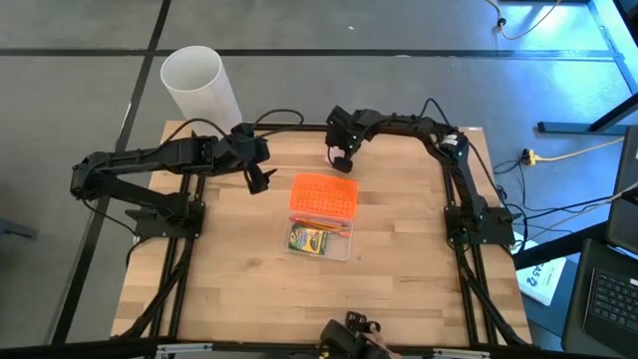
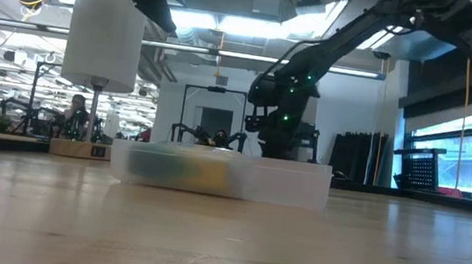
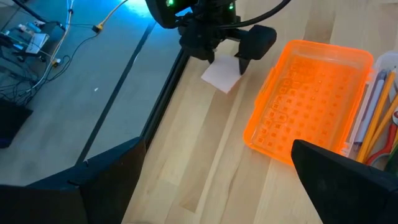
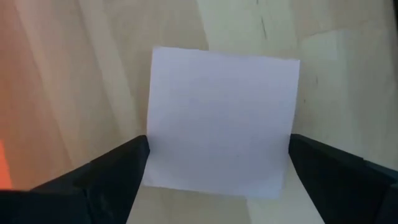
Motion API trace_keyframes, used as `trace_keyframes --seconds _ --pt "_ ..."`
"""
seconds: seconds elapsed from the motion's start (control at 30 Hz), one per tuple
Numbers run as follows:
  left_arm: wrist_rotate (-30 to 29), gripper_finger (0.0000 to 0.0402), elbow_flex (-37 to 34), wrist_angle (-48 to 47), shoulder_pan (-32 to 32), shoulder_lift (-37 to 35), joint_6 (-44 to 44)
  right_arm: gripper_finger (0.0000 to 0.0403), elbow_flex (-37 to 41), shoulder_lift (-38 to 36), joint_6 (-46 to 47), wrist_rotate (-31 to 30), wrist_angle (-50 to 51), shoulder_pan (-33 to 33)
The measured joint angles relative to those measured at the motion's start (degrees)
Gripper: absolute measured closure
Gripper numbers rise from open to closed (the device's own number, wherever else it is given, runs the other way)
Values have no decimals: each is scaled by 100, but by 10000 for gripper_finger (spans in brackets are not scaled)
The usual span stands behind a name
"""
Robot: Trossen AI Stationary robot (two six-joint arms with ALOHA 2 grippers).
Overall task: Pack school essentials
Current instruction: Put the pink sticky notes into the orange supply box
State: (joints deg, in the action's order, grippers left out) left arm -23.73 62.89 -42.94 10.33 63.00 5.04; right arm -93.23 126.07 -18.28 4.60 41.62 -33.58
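A small pale square pad of sticky notes lies flat on the table, just beyond the far edge of the orange lid (image 1: 322,195). My right gripper (image 1: 342,160) is open and points down over the pad, one finger on each side of it. In the left wrist view the pad (image 3: 221,78) shows under that gripper (image 3: 225,62). The clear box (image 1: 339,251) holds the green-and-yellow crayon box (image 1: 310,238) and orange pencils (image 3: 380,102). My left gripper (image 1: 258,179) is open and hovers left of the lid. My right gripper comes at the pad from above, with its fingers (image 4: 118,174) beside two opposite edges of the square (image 4: 155,124). The pad lies flat on the table. I cannot tell whether the fingers touch it.
A tall white cylinder (image 1: 199,82) stands at the table's far left corner, behind my left arm. The orange lid (image 3: 311,93) lies flat against the clear box's far side. Bare wood shows to the left, right and near side of the box.
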Motion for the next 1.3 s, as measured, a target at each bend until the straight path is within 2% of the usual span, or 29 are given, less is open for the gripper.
trace_keyframes --seconds 0.23,0.53,1.3 --pt "0 4 0 1 0 -2 2 14 -281 8 252 -287 210 58" --pt "0 4 0 -2 -1 -1 0 14 -277 21 597 -187 178 102" --pt "1 4 0 -2 0 -2 1 14 -308 231 256 -224 14 120"
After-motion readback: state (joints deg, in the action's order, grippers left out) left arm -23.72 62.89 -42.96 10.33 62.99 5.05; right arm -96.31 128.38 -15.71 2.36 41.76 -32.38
